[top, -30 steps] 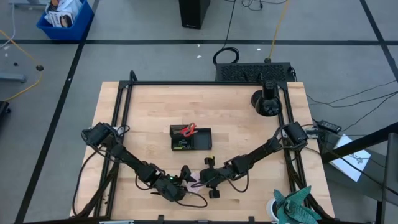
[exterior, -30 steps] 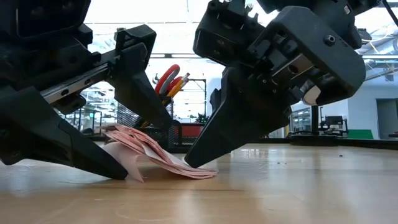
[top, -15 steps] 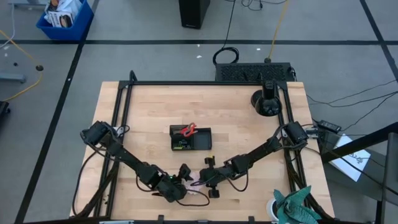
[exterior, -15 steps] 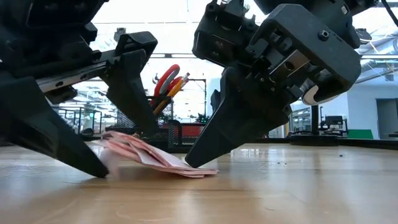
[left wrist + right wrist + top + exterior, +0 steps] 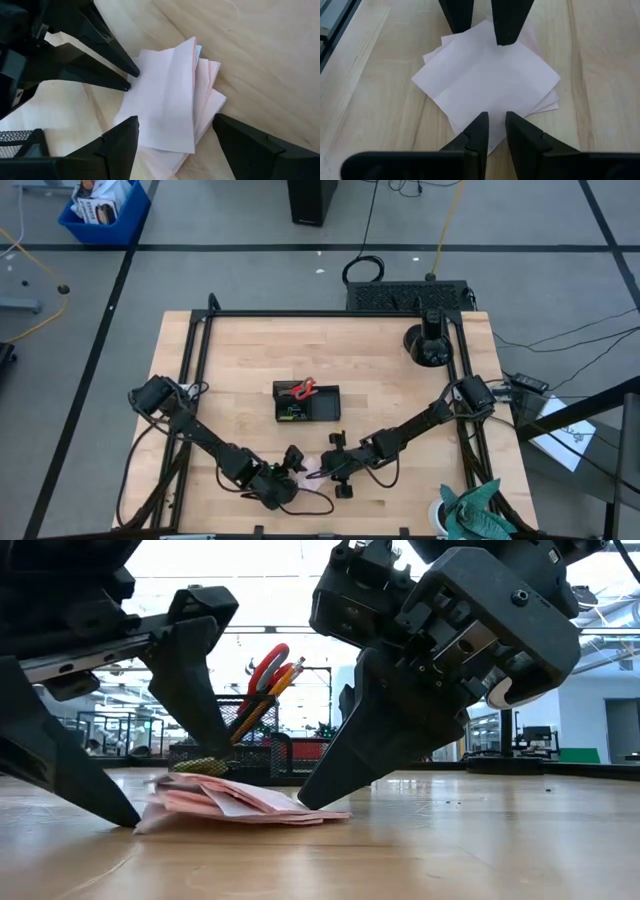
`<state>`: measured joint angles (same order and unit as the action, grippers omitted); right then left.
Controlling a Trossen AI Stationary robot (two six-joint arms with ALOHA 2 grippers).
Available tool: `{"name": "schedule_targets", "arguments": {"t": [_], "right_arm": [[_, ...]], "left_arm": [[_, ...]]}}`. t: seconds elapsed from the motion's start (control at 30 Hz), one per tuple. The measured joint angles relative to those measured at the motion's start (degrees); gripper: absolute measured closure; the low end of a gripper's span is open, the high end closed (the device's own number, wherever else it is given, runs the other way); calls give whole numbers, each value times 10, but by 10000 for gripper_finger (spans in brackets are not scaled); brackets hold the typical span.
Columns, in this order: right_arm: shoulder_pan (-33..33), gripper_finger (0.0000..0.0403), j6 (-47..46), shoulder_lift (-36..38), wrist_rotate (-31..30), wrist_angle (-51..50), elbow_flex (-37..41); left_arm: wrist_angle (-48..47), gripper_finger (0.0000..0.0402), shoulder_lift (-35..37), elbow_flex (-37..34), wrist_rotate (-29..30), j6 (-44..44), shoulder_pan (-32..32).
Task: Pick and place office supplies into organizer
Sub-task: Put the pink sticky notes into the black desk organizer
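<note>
Two claws at pink pad (image 5: 240,802); organizer (image 5: 307,403) behind; scissors (image 5: 264,666) inside

A grey floor (image 5: 250,240) crossed by dark lines surrounded the wooden table (image 5: 260,350). A blue bin (image 5: 105,210) stood in one corner, and cables (image 5: 560,340) trailed nearby. Bright ceiling lights (image 5: 260,585) lit the room behind.

Both arms reach low toward each other, left gripper (image 5: 172,137) fingers spread wide, right gripper (image 5: 493,131) fingers nearly together.
</note>
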<state>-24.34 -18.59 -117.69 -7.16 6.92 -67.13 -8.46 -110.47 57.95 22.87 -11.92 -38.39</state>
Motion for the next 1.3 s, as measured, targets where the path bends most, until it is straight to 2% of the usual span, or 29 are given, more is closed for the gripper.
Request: {"name": "schedule_targets", "arguments": {"t": [0.23,0.57,0.8,1.0,1.3], "right_arm": [[0,344,2,0,0,1,0],[0,344,0,-1,0,9,1],[0,344,0,-1,0,17,1],[0,344,2,-1,0,20,1],[0,344,2,-1,0,29,1]], "left_arm": [[-92,131,10,29,-47,39,1],[-88,131,-19,29,-58,39,5],[-55,131,-26,29,-2,-29,-2],[-34,131,-38,29,23,-68,-2],[7,131,-56,30,69,-76,2]]}}
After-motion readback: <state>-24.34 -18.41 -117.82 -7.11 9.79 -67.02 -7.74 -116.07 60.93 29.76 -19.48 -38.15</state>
